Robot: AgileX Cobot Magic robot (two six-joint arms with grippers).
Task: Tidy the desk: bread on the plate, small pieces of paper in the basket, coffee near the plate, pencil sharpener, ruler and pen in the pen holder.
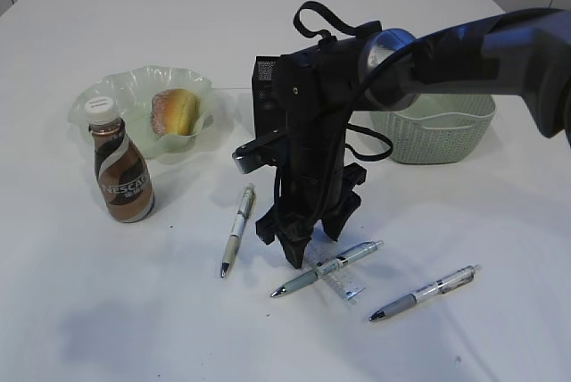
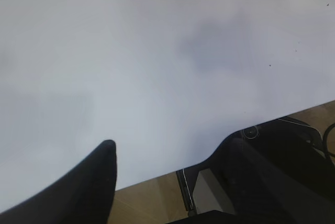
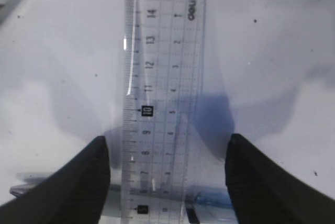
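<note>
The right claw [image 1: 308,241] hangs just above the white tabletop [image 1: 464,221] near the middle of the scene, its two dark fingers spread apart and grasping nothing. In the right wrist view the clear ruler [image 3: 162,93] lies on the tabletop, running lengthwise between the spread fingers [image 3: 78,182], with bare white surface on either side of it; whether the fingertips touch the tabletop cannot be told. From the exterior view only the ruler's near end [image 1: 348,288] shows, lying over the middle pen [image 1: 328,269], which crosses under it.

A second pen [image 1: 237,228] lies to the left of the claw, and a third pen [image 1: 425,293] lies to the right, nearer the front edge. The coffee [image 1: 122,168] stands upright on the left, just in front of the plate [image 1: 116,96], and the bread [image 1: 174,112] sits inside the plate. The basket [image 1: 437,137] stands on the right, partly behind the black arm. The pen holder [image 1: 266,96] stands behind the arm near the centre, mostly hidden.

The left claw [image 2: 167,156] appears only in its own wrist view, at the near edge of the tabletop, its fingers released and wide apart over bare white surface.
</note>
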